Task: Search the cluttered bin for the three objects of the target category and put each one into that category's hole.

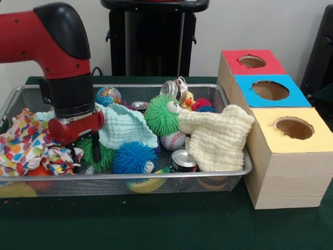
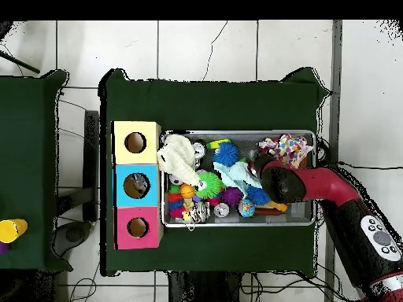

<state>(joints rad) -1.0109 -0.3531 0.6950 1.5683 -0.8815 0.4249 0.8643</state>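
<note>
The wire mesh bin (image 1: 130, 177) is full of toys and cloths; it also shows in the overhead view (image 2: 236, 132). Something clear and crumpled, perhaps a crushed bottle, shows in the bin just below my gripper in the front view. My gripper (image 1: 86, 151) reaches down into the bin's left part, between a dotted colourful cloth (image 1: 26, 143) and a mint cloth (image 1: 125, 127), just above a dark green spiky ball (image 1: 106, 153). Its tips show in the front view. In the overhead view the arm's red head (image 2: 277, 182) covers it. Something pale glints inside the blue box's hole (image 2: 136, 185); I cannot tell what it is.
Three boxes with holes stand beside the bin: red (image 1: 252, 61), blue (image 1: 270, 90), yellow (image 1: 294, 127). In the bin lie a cream cloth (image 1: 216, 138), a green spiky ball (image 1: 161, 114), a blue spiky ball (image 1: 132, 158), a baseball (image 1: 173, 140) and silver cans (image 1: 183, 160).
</note>
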